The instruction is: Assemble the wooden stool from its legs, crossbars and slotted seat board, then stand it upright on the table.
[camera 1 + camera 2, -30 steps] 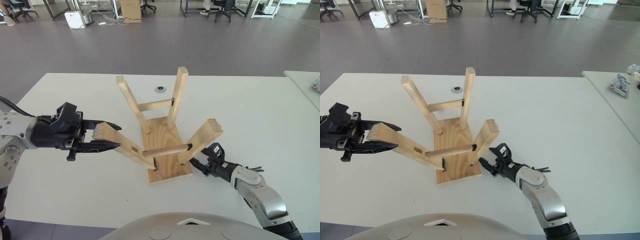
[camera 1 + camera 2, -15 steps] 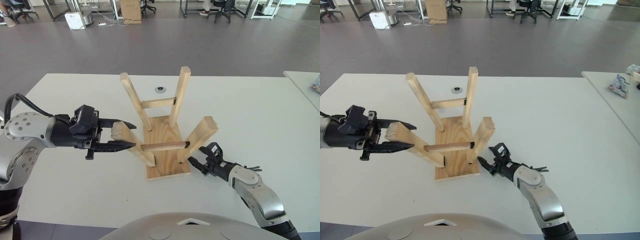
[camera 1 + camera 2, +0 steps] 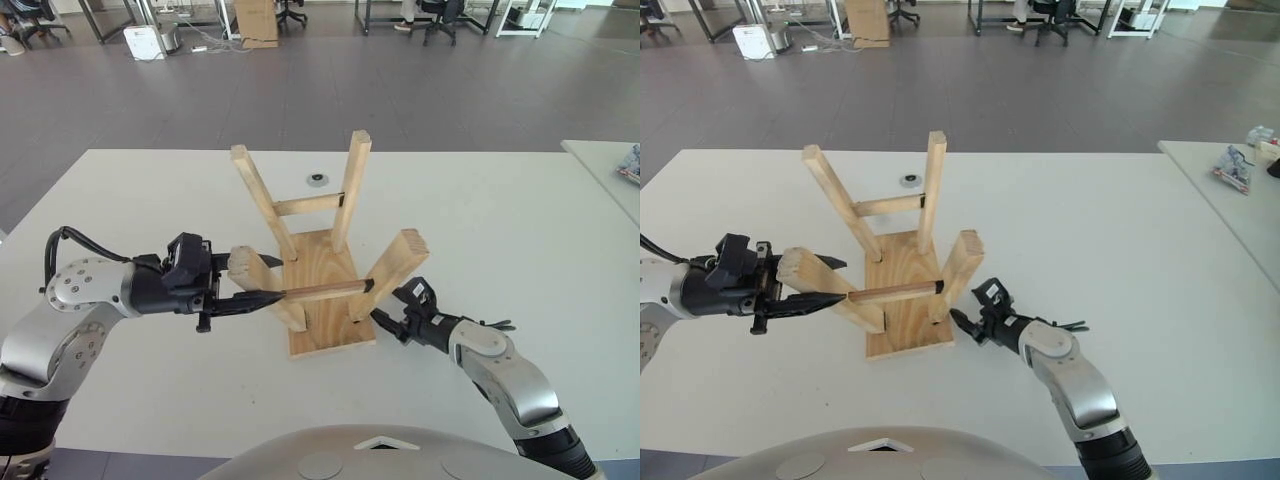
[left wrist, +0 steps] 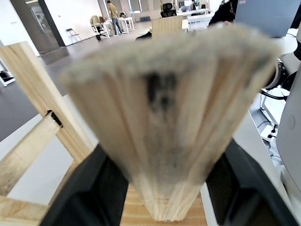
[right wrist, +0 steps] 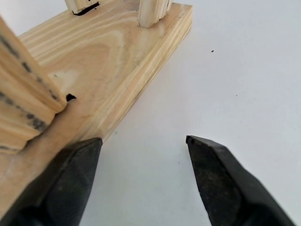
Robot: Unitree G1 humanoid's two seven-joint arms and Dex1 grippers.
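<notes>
The right fingers (image 5: 70,183) are spread apart and hold nothing. They sit low on the white worktop (image 3: 520,230). One of them is right by the side edge of the flat light wooden seat board (image 3: 325,342), at its near corner. The other is over bare worktop. I cannot tell if the first finger touches the board.

The left fingers (image 4: 84,193) are clenched on the top end of the thick light wooden front leg (image 3: 288,310), one finger on each side of it. This leg leans away from the board, toward the left fingers.

The stool (image 3: 905,320) is upside down. Its seat board lies flat on the worktop between the two sets of fingers, and four legs stick up from it. Close beside the right fingers stands the other thick wooden front leg (image 3: 392,272), leaning outward on their side. A thin brown wooden crossbar (image 3: 325,290) runs from the leg that the left fingers grip across to this leg.

Beyond both sets of fingers are two long slim wooden back legs (image 3: 352,190), spread like a V. A short pale wooden crossbar (image 3: 308,206) joins them partway up.

Farther away than the stool, a small round dark thing (image 3: 318,180) lies on the worktop. Past the worktop is a grey floor (image 3: 400,90) with a brown cardboard box (image 3: 258,22) far off.
</notes>
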